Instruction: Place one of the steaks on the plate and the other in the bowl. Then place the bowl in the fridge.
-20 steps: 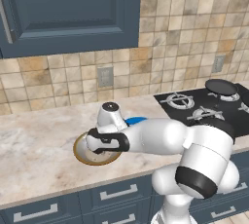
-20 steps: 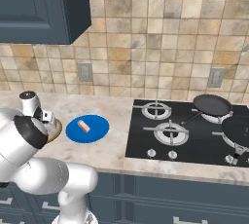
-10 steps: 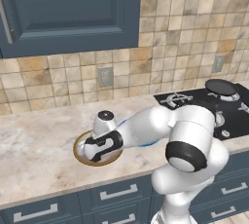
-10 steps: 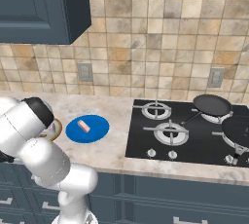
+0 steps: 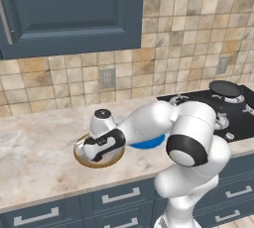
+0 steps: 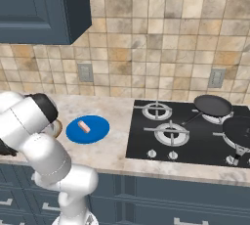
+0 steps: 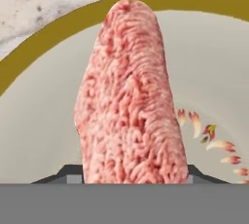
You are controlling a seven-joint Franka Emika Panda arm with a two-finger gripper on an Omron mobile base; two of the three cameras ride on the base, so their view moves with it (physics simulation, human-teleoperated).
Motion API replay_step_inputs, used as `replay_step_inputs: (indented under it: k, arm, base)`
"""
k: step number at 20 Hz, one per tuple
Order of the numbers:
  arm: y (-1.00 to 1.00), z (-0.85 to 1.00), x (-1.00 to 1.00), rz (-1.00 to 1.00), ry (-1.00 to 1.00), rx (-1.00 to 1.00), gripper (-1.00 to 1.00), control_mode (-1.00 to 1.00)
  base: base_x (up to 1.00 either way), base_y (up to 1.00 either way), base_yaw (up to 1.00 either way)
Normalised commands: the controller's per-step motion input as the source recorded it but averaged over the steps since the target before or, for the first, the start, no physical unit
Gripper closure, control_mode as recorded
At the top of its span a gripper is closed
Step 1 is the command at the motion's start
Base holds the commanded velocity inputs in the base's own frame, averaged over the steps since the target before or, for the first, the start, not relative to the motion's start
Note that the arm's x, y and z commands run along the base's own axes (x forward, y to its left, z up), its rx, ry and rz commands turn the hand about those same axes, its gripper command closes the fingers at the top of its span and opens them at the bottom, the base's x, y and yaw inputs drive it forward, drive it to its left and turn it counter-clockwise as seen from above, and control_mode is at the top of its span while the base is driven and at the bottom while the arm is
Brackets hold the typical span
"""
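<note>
One steak [image 7: 129, 106], a pinkish-red slab, fills the middle of the hand view over the pale inside of the bowl [image 7: 48, 35] with its tan-brown rim. My gripper [image 7: 129, 180] has a fingertip close against each side of that steak; a hold cannot be made out. In the left base view the gripper [image 5: 93, 148] is down in the bowl [image 5: 80, 158] on the counter. The other steak [image 6: 84, 127] lies on the blue plate [image 6: 90, 133], just right of the bowl [image 6: 58, 128]. The fridge is out of view.
A black hob [image 6: 195, 136] with a dark frying pan [image 6: 212, 105] takes up the counter's right part. A tiled wall with sockets [image 5: 106, 78] stands behind, blue cupboards [image 5: 69, 9] hang above, and drawers [image 5: 119, 196] run below the counter's front edge.
The hand has sunk lower into the bowl and shifted a little left. The arm's elbow has swung up. Plate and its steak have not moved.
</note>
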Motion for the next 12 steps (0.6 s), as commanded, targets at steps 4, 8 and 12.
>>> replay_step_inputs:
  k: [4,8,12]
  arm:
    - [-0.07,0.38,-0.09,-0.01,0.02,0.0,-1.0,-1.0]
    - [-0.41,0.31,-0.2,-0.01,0.0,0.0,-1.0,-1.0]
    - [-0.48,0.79,-0.58,0.0,-0.09,0.0,-1.0,-1.0]
  base:
    - [0.0,0.0,0.0]
    - [0.0,0.0,0.0]
    - [0.0,0.0,0.0]
